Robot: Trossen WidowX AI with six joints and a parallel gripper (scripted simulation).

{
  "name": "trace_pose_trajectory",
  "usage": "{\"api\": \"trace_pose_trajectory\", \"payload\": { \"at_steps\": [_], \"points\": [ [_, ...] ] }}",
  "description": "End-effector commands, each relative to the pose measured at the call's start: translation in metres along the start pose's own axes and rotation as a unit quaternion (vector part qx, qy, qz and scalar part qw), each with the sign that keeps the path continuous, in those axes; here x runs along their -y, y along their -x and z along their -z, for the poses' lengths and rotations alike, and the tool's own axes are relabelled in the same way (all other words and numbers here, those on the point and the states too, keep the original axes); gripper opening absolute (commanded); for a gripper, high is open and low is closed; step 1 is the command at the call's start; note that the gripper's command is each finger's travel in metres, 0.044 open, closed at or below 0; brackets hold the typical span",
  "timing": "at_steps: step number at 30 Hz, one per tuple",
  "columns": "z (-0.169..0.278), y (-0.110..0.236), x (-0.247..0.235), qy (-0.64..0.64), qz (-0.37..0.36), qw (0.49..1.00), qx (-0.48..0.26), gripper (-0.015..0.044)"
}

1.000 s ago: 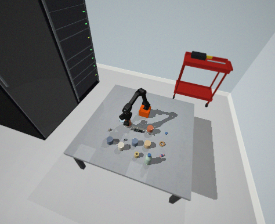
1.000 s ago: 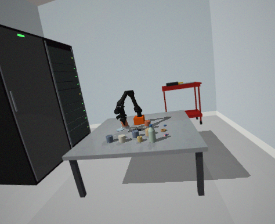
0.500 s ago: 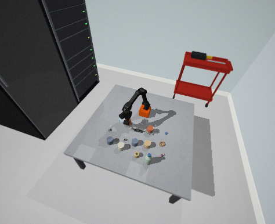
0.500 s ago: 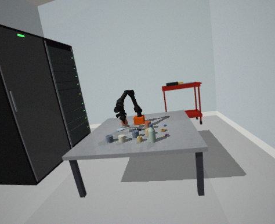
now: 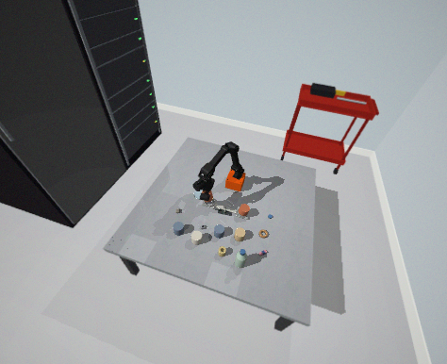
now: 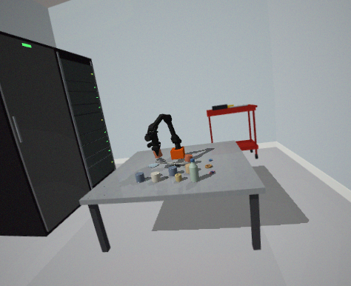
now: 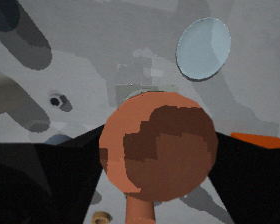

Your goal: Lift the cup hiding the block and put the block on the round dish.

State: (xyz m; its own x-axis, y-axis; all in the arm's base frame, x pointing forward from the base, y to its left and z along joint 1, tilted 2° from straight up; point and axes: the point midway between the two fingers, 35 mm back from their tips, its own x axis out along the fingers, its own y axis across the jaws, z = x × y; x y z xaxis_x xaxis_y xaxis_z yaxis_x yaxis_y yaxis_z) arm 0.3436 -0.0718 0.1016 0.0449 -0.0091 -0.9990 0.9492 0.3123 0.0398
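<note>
Two orange cups: one (image 5: 207, 194) up in the gripper (image 5: 206, 195), one (image 5: 243, 209) on the far end of the balance (image 5: 224, 210). One pale blue round dish (image 7: 203, 48). Two blue cylinders (image 5: 178, 228) (image 5: 219, 230) and two cream ones (image 5: 196, 237) (image 5: 240, 234). Three small rings, one yellow (image 5: 222, 251), one orange (image 5: 263, 233), one dark grey. One pale green bottle (image 5: 240, 258) with a blue cap. One arm (image 5: 221, 157) on one orange base (image 5: 230, 185). One table (image 5: 283, 283), one red cart (image 5: 331, 105), one dark server cabinet (image 5: 38, 108)
</note>
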Motion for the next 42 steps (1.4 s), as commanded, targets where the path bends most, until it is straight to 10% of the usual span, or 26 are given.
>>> {"api": "trace_pose_trajectory", "payload": {
  "at_steps": [1, 42],
  "points": [
    [-0.002, 0.012, -0.002, -0.002, -0.009, 1.0, 0.007, 0.0],
    [0.003, 0.032, 0.004, 0.0, -0.001, 1.0, 0.001, 0.0]
  ]
}}
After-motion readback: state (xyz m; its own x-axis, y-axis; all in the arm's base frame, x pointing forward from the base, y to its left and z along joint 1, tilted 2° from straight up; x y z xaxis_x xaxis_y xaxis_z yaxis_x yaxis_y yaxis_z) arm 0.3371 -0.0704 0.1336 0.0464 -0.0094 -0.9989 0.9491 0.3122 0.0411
